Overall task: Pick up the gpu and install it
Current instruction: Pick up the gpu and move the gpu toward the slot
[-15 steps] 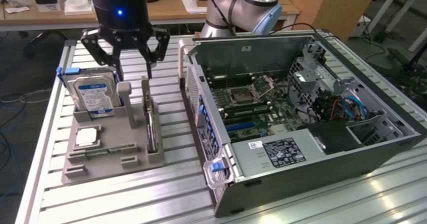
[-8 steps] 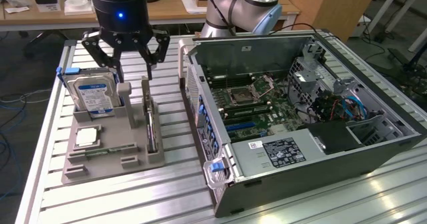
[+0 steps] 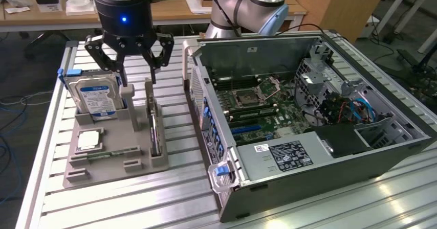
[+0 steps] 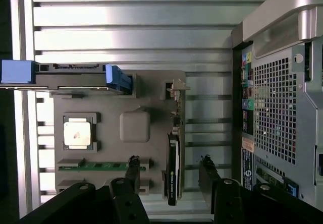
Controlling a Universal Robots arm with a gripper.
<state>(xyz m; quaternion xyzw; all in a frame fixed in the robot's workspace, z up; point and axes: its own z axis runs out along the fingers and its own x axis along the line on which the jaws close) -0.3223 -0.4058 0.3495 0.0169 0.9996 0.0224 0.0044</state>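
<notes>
At the exterior view's left, a silver hard drive with a blue-white label (image 3: 95,98) stands upright at the back of a grey moulded holder tray (image 3: 112,175) on the slotted aluminium table (image 3: 177,198). A square pale processor chip (image 3: 89,139) and a narrow green memory stick (image 3: 102,156) lie in the tray's front pockets. Along the tray's right edge the gpu (image 3: 155,134), a thin dark card with a pale metal bracket, stands on edge in its slot. The black gripper (image 3: 134,78) hangs over the card, fingers spread wide. In the wrist view the fingers (image 4: 133,171) flank the card without touching it, seemingly above it. Further right, near the tray, lies the open grey computer case (image 3: 307,121), its motherboard exposed.
</notes>
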